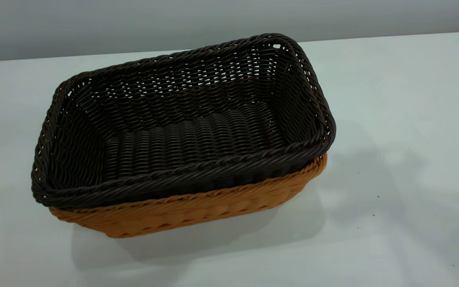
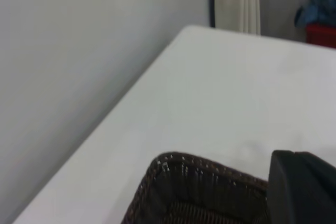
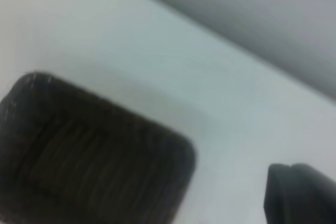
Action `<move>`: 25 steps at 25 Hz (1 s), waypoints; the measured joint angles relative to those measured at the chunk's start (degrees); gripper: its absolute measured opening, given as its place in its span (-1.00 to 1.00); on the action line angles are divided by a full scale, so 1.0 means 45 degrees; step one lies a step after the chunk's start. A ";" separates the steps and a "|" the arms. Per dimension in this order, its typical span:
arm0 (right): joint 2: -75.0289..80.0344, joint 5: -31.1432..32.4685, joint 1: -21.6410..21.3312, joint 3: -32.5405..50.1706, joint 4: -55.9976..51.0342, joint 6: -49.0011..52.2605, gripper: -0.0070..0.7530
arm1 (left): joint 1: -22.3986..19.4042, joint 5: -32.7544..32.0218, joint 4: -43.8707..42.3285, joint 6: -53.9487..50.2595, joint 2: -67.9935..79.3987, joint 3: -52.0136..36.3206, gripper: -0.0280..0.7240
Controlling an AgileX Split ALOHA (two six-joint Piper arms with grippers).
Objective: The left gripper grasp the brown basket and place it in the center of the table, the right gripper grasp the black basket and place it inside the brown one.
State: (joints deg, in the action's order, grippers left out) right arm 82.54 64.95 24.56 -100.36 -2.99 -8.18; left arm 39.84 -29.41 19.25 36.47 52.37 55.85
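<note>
The black basket [image 1: 181,119] sits nested inside the brown basket [image 1: 197,207], which rests on the white table [image 1: 393,119] left of centre; only the brown one's lower wall and rim show beneath the dark rim. Neither arm appears in the exterior view. In the left wrist view a dark part of the left gripper [image 2: 302,190] lies beside a corner of the black basket [image 2: 194,192], above it and apart. In the right wrist view a dark part of the right gripper [image 3: 299,198] hangs over bare table, away from the black basket [image 3: 89,156].
A grey wall [image 1: 134,20] runs along the table's far edge. Bare tabletop [image 1: 412,219] lies to the right of the baskets, with a few dark specks. A white curtain [image 2: 236,1] and a red and blue object [image 2: 320,19] stand beyond the table's end.
</note>
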 joint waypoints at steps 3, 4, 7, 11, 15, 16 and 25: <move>-0.1131 -0.0157 0.0000 0.0091 0.0468 0.0000 -0.97 | 0.0000 0.0000 -0.0769 -0.0989 -0.0599 0.0000 -0.92; -0.1466 -0.0252 0.0000 0.0157 0.0581 -0.0012 -0.97 | 0.0000 -0.0054 -0.1179 -0.1462 -0.0793 0.0000 -0.93; -0.2713 -0.0718 0.0000 0.0517 0.0904 -0.0042 -0.97 | 0.0000 -0.0629 -0.2725 -0.2972 -0.1264 0.0000 -0.93; -0.4673 -0.1451 0.0000 0.1613 0.1490 -0.0056 -0.97 | 0.0000 -0.1872 -0.5035 -0.5218 -0.1712 -0.0182 -0.93; -0.6846 -0.2492 0.0000 0.3421 0.1574 -0.0552 -0.97 | 0.0000 -0.2249 -0.6405 -0.6415 -0.2049 -0.0641 -0.93; -0.7434 -0.2701 0.0000 0.3918 0.1574 -0.0753 -0.97 | 0.0000 -0.2249 -0.6482 -0.6459 -0.2086 -0.0753 -0.93; -1.2351 -0.3333 0.0000 0.9846 0.0438 -0.0820 -0.97 | 0.0076 -0.2286 -0.6391 -0.6222 -0.2086 -0.1903 -0.93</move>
State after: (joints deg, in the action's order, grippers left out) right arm 26.96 49.95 24.56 -56.05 -1.01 -11.88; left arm 40.18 -39.69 -9.51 8.47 42.99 47.28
